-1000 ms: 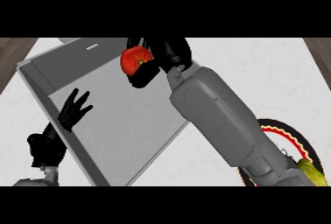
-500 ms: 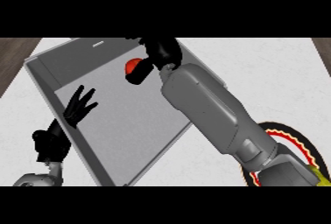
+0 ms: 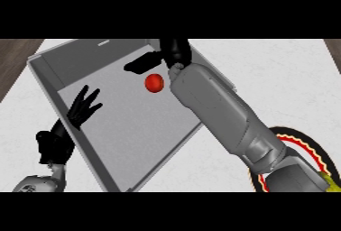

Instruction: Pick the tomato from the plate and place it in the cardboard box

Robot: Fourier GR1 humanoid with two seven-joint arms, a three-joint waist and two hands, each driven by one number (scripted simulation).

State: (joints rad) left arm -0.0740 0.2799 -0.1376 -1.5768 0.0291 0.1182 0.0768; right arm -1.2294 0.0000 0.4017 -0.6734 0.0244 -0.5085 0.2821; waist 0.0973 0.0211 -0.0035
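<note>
The red tomato lies on the floor of the grey box, in its far part. My right hand hovers just beyond and above it over the box, fingers spread, with nothing between them; the tomato is apart from the hand. The grey right forearm reaches diagonally from the lower right across the box's right wall. My left hand rests open at the box's left side, fingers pointing up. The plate, dark with a red, white and yellow rim, sits at the lower right, mostly hidden by the arm.
The box takes up part of the white counter; its walls stand up around the grey floor. A strip of dark wood floor shows at the far left edge.
The right hand carried the tomato further over the box, then opened; the tomato now lies free on the box floor. The left hand barely moved.
</note>
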